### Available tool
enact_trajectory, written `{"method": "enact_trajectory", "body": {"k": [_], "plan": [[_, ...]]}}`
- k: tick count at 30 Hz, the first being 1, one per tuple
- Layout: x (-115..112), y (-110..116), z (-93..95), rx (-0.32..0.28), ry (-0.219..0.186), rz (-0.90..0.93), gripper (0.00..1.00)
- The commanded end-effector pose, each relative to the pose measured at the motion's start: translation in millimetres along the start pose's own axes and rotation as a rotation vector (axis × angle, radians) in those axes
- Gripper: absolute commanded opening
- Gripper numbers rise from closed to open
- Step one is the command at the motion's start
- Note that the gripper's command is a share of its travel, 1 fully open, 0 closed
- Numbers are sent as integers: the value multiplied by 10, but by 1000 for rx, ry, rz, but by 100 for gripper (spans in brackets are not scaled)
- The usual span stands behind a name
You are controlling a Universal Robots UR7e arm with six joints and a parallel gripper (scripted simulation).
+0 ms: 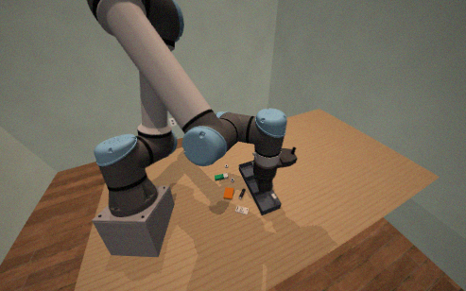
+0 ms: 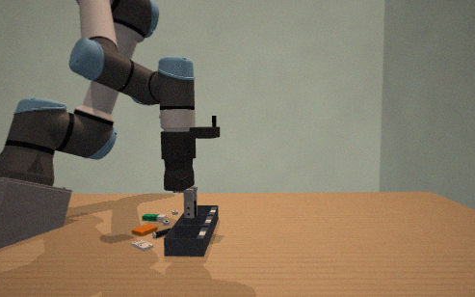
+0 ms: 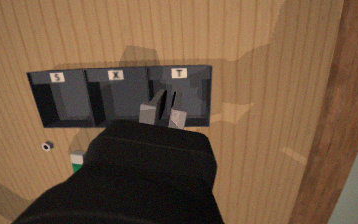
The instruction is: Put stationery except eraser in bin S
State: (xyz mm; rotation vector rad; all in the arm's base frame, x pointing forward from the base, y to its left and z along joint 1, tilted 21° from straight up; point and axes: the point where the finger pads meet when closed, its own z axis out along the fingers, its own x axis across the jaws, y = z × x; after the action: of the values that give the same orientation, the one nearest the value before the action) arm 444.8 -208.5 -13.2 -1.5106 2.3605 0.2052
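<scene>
A dark row of three bins (image 1: 248,174) (image 2: 186,246) marked S, X and T lies on the table. The S bin (image 3: 62,100) is at the left end in the wrist view and looks empty. My gripper (image 1: 265,190) (image 2: 191,214) (image 3: 169,100) hangs just above the T end of the row, fingers nearly together, with nothing visible between them. A black marker (image 1: 242,193) (image 2: 161,233) lies on the table beside the bins. A green and white stick (image 1: 220,177) (image 2: 153,217) (image 3: 77,159) and an orange block (image 1: 229,193) (image 2: 145,229) lie a little further from them.
A white domino (image 1: 242,210) (image 2: 142,245) lies near the front end of the bins. Two small metal nuts (image 1: 227,165) (image 1: 233,179) (image 3: 46,146) lie near the green stick. The robot's grey base (image 1: 132,227) stands at the table's left.
</scene>
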Motion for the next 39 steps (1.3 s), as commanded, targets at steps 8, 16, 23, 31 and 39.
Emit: {"method": "enact_trajectory", "body": {"k": [8, 16, 23, 31, 39], "plan": [[0, -3, 259, 0, -3, -14, 31], [-1, -2, 419, 0, -3, -14, 31], [-1, -2, 516, 0, -3, -14, 31], [-1, -2, 516, 0, -3, -14, 31], [-1, -2, 516, 0, -3, -14, 31]]}}
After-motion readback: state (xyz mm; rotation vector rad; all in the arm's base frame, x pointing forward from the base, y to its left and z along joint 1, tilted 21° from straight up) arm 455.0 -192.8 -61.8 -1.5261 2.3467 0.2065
